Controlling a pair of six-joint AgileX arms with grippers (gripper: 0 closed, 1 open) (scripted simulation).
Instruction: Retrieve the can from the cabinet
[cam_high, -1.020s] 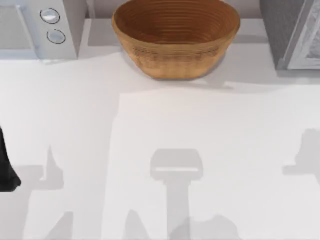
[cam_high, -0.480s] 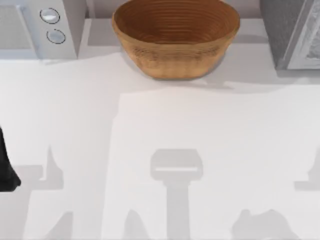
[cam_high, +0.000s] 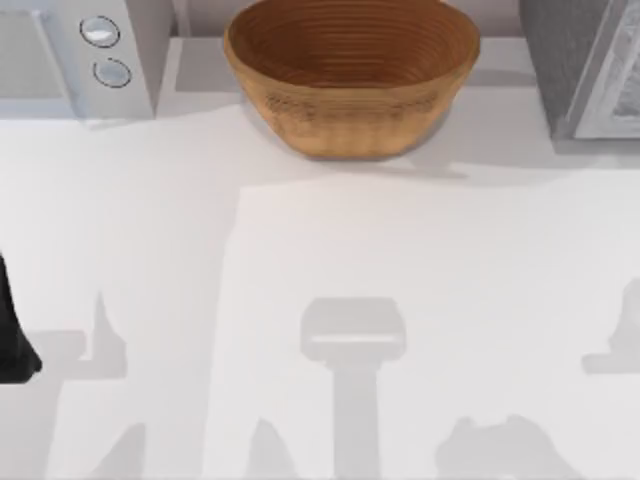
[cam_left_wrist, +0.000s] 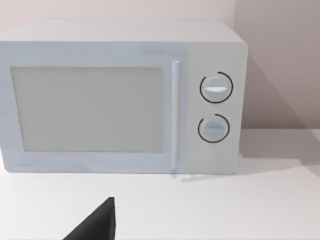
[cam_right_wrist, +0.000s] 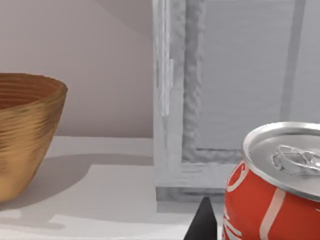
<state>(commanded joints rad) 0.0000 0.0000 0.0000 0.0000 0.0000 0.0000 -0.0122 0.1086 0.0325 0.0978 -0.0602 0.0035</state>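
Observation:
The can (cam_right_wrist: 280, 195), red with a silvery round top and pull tab, sits very close in the right wrist view, in front of the cabinet (cam_right_wrist: 235, 100). My right gripper (cam_right_wrist: 260, 230) appears shut on the can; one dark fingertip (cam_right_wrist: 202, 225) rests against its side, the other is hidden behind it. The cabinet (cam_high: 585, 65) stands at the table's back right. My left gripper (cam_left_wrist: 95, 226) is parked at the table's left edge, facing the microwave; part of the left arm (cam_high: 10, 335) is at that edge.
A woven bowl (cam_high: 350, 75) stands at the back middle, left of the cabinet, and the bowl (cam_right_wrist: 25, 130) is also in the right wrist view. A white microwave (cam_high: 80, 55) with two dials occupies the back left, its door (cam_left_wrist: 87, 110) shut.
The right arm's shadows at the table's front right shifted right, then slightly back left. The left arm, bowl and microwave have not moved.

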